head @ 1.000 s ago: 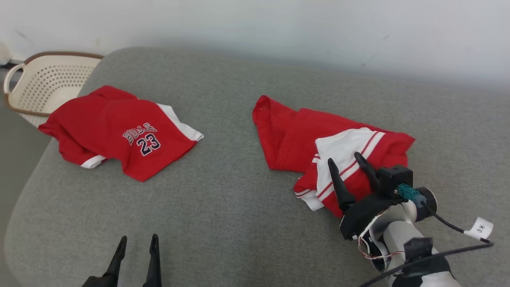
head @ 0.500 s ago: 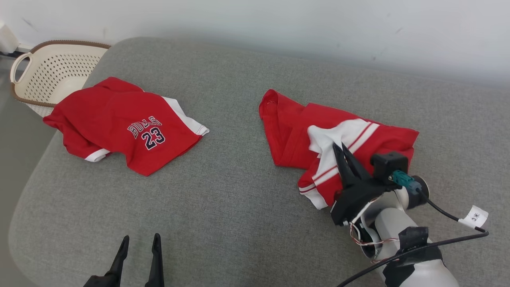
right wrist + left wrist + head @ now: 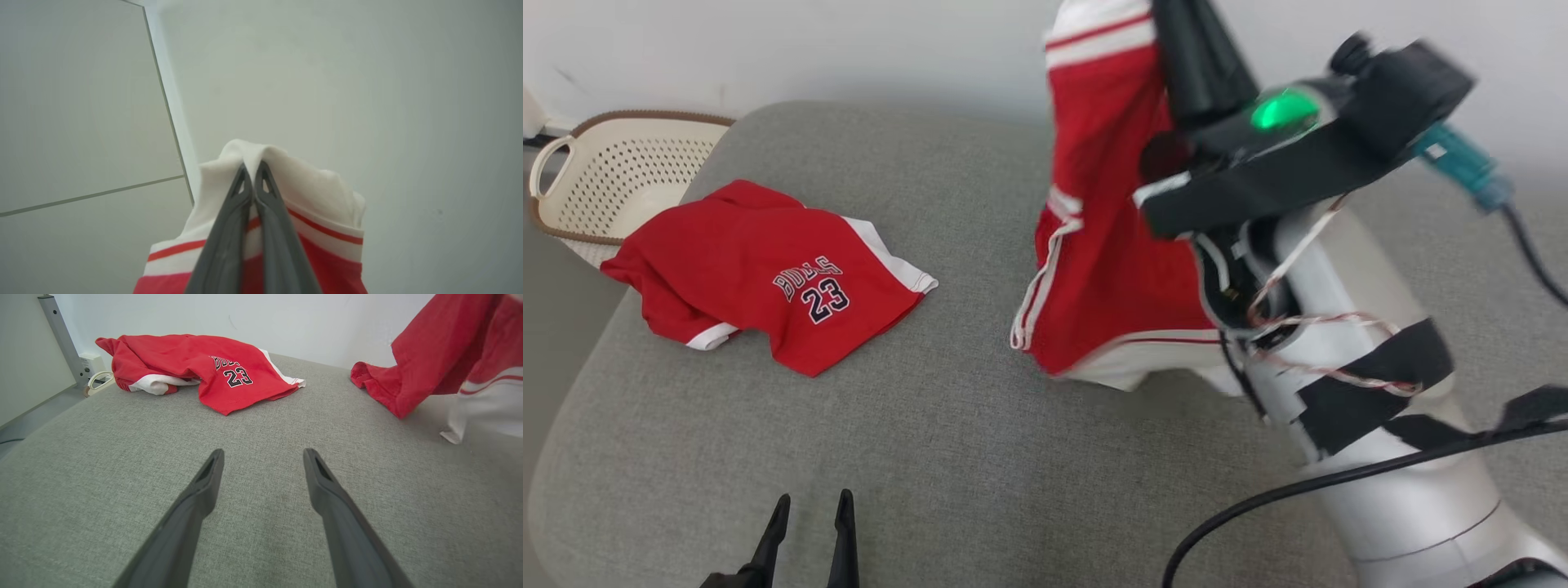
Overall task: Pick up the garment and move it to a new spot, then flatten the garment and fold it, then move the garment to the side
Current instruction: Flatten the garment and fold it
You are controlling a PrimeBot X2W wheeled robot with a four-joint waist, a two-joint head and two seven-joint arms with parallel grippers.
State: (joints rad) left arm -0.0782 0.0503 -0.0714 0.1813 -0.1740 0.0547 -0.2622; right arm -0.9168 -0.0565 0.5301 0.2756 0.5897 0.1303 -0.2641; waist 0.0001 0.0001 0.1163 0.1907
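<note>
Garment (image 3: 1111,269) newly aloft; wrist-view detail: jaws on hem (image 3: 302,179)

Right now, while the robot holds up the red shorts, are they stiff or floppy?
Probably floppy: the red shorts hang limp in folds from the right gripper, their lower edge seemingly trailing on the grey cushion. Likely light too, since one small pinch on the white band carries them. They may swing if moved fast.
</note>
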